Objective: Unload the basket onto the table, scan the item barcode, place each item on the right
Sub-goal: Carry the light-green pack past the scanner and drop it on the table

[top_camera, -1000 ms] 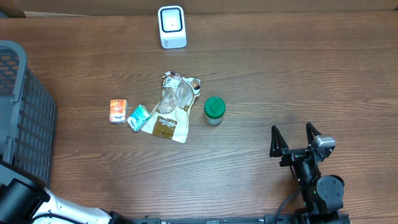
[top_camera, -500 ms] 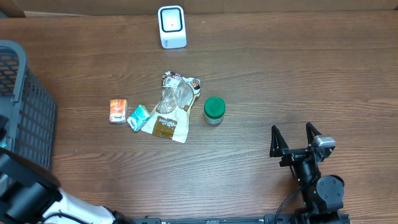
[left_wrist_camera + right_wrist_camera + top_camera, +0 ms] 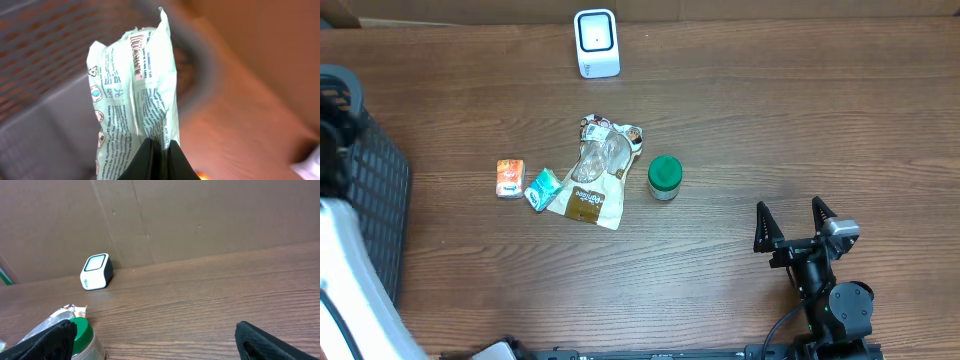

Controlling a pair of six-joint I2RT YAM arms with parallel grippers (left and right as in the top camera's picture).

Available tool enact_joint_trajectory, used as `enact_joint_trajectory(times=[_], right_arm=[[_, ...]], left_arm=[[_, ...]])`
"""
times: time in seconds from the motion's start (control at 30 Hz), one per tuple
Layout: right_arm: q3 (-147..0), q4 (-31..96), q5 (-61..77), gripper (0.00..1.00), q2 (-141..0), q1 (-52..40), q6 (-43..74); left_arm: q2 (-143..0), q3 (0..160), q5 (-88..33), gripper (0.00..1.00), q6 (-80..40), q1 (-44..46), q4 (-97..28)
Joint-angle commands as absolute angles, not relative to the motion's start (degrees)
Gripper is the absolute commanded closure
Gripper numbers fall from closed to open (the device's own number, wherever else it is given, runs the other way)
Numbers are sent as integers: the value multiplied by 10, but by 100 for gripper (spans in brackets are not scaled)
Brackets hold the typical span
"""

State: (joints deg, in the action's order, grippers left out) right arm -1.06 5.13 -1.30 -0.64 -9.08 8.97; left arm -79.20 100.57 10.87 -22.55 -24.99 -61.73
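- Table point(image 3: 800, 120): brown wood grain.
- Basket point(image 3: 370, 190): dark mesh, at the table's left edge.
- Right gripper point(image 3: 788, 207): near the front right, fingers spread wide, holding nothing.
- Left gripper point(image 3: 160, 145): pressed together, pinching the lower edge of a pale green packet point(image 3: 135, 100). The packet is upright over the basket, with its barcode point(image 3: 136, 55) near the top.
- Brown pouch point(image 3: 598, 175): flat, mid-table.
- Scanner point(image 3: 596, 43): white, at the far edge.
- Green-lidded jar point(image 3: 664, 177): just right of the pouch.
- Teal packet point(image 3: 541, 188) and orange packet point(image 3: 509, 177): left of the pouch.

Matt wood-grain table point(image 3: 770, 120), crinkled pale-green packet point(image 3: 132, 100) probably plastic film, grey plastic mesh basket point(image 3: 380, 170)
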Motion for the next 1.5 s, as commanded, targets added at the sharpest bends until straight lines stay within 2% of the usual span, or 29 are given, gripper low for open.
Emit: enact_joint_trajectory(times=[0.0,0.13,0.27,0.5,0.67,0.87,0.97,1.0,1.03,1.13,1.3,1.37,1.47], right_arm=[[-5,47,-12,0,-3,-89,87],[-5,47,-11,0,-3,-89,87],[-4,47,-12,0,-3,-89,87],[-5,47,-11,0,-3,-89,87],[-5,47,-11,0,-3,-89,87],[-5,47,-12,0,-3,-89,87],[-5,47,-12,0,-3,-89,87],[-5,47,-12,0,-3,-89,87],[-5,47,-11,0,-3,-89,87],[-5,47,-11,0,-3,-89,87],[-5,47,-11,0,-3,-89,87],[-5,47,-12,0,-3,-89,87],[-5,47,-12,0,-3,-89,87]], left_arm=[[-737,1024,87,96,-234,-124,-636],[-768,997,84,96,-234,69,-704],[-819,933,83,96,-244,186,-721],[-916,827,80,96,-291,336,-672],[-993,807,81,96,-322,403,-649],[-1023,808,81,96,-324,428,-625],[-1022,818,87,89,-324,415,-623],[-1021,826,90,85,-324,411,-626],[-1020,841,91,72,-322,403,-632],[-1006,895,91,54,-286,377,-661],[-978,976,93,47,-256,322,-712],[-959,1008,91,42,-241,279,-733],[-928,1018,71,29,-209,209,-748]])
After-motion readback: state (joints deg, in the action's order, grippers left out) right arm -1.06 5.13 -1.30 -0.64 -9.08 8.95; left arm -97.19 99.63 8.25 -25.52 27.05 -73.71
